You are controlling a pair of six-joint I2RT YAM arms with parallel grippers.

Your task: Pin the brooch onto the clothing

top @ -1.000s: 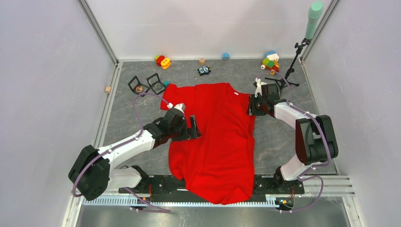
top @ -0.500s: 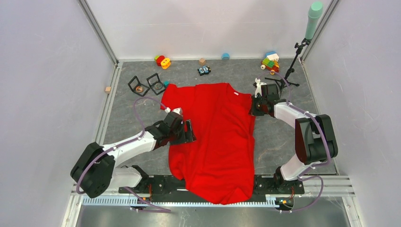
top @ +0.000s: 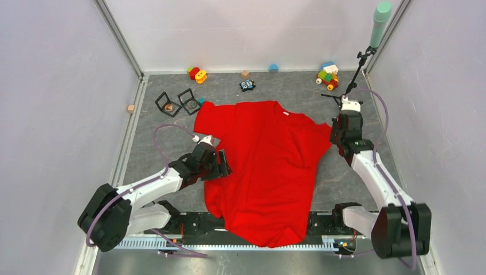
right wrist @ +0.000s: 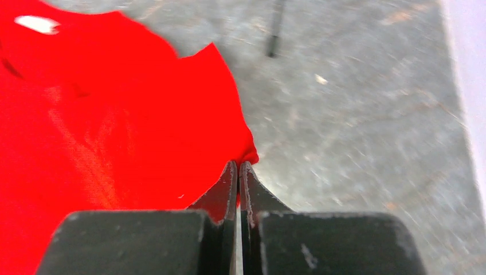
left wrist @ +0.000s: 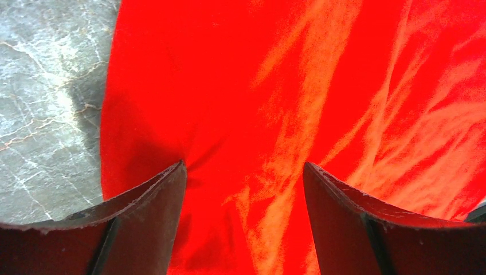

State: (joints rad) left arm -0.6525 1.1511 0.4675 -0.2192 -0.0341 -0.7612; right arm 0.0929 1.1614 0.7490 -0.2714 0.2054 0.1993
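The red shirt (top: 266,166) lies spread on the grey bench (top: 338,183). Its collar is at the far side with the white tag (top: 285,113) showing, and its hem drapes over the near edge between the arm bases. The right claw (right wrist: 239,164) is pinched tight on the tip of the sleeve on its side, which stretches out sideways from the body. The left claw (left wrist: 243,167) stands wide over the shirt's left edge, with red cloth filling the gap between its jaws. Whether its tips touch the cloth cannot be told. Two black frames (top: 177,103) sit beyond the other sleeve. Small toys (top: 328,75) line the far edge, and a stand (top: 359,69) rises at the far right.
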